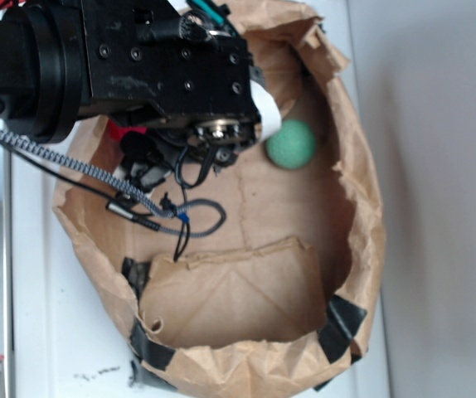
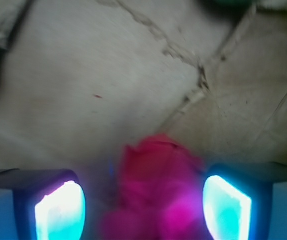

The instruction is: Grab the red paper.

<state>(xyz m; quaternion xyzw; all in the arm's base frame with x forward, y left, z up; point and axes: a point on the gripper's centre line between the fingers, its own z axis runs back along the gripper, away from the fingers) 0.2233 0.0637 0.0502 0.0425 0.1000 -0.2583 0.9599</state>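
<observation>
In the wrist view the red paper (image 2: pixel 156 187), a lumpy crumpled wad, lies between the two glowing fingertips of my gripper (image 2: pixel 143 210). The gripper is open. There is a gap between the wad and the left pad (image 2: pixel 61 212), and the wad lies close to the right pad (image 2: pixel 227 207). In the exterior view only a red sliver of the paper (image 1: pixel 122 131) shows under the black arm (image 1: pixel 138 66), which hides the fingers. The paper rests on the brown floor of a paper-lined basin (image 1: pixel 362 224).
A round green ball (image 1: pixel 290 143) sits on the basin floor to the right of the arm. Crumpled brown paper walls, taped with black tape (image 1: pixel 342 327), ring the basin. A loose braided cable (image 1: pixel 72 166) hangs from the arm across the left side.
</observation>
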